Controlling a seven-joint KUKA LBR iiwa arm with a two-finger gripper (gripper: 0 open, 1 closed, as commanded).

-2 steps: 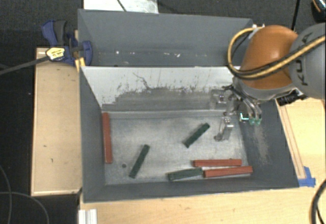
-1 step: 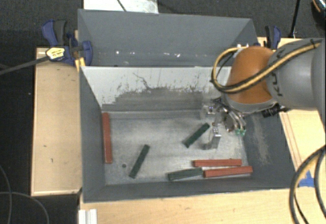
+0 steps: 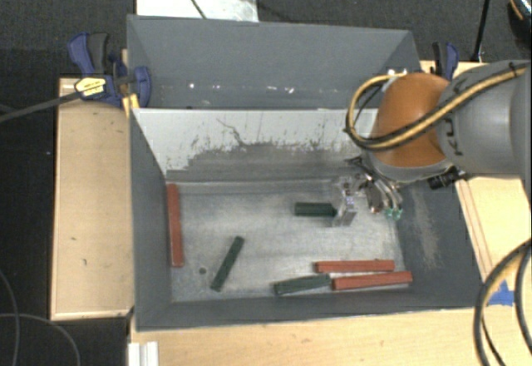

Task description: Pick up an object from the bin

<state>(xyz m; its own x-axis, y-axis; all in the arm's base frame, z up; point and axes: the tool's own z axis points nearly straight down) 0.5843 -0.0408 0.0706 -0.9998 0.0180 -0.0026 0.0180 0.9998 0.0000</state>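
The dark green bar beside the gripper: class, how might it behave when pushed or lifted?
The short dark green bar looks straight and flat-sided, so probably stiff, sliding rather than rolling. Small, lying apart on the bin floor, it seems light; an end push might spin it.

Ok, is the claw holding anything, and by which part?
Cannot tell: the claw sits at the right end of the short dark green block, but any grip is hidden.
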